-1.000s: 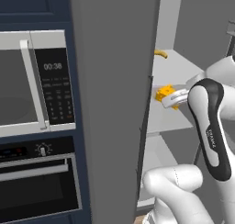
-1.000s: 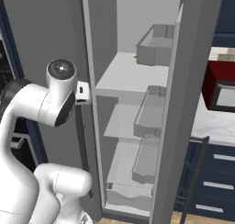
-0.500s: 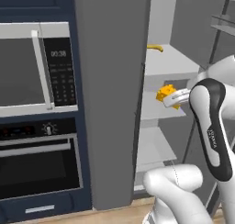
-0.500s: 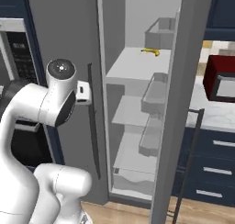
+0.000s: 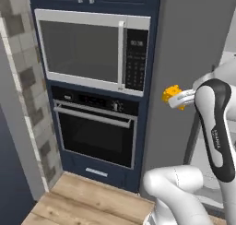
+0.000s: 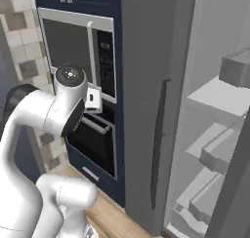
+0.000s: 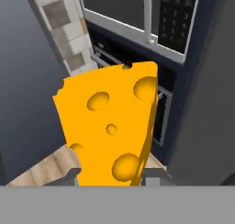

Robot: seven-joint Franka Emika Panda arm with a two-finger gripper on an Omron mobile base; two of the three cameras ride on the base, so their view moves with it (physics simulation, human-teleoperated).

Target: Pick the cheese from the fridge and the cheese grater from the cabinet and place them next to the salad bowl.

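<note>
An orange-yellow wedge of cheese [image 7: 110,126] with round holes stands between my gripper's [image 7: 110,176] two dark fingertips [image 7: 156,174], which are shut on its lower end. From the left base, the cheese [image 5: 172,93] sticks out of the gripper [image 5: 179,99] in front of the grey fridge [image 5: 184,53] door, at chest height. The fridge [image 6: 146,110] stands open, and its pale inner shelves [image 6: 219,95] show on the right. The cheese grater, the cabinet and the salad bowl are out of view.
A built-in microwave [image 5: 92,49] sits above a black oven [image 5: 97,132] in a navy column left of the fridge. A tiled wall [image 5: 27,95] lies further left. Wooden floor [image 5: 92,205] runs below.
The base has turned left, so both views have swung. The fridge interior slid off to the right, and the microwave and oven now sit centre. The cheese stays in the gripper.
</note>
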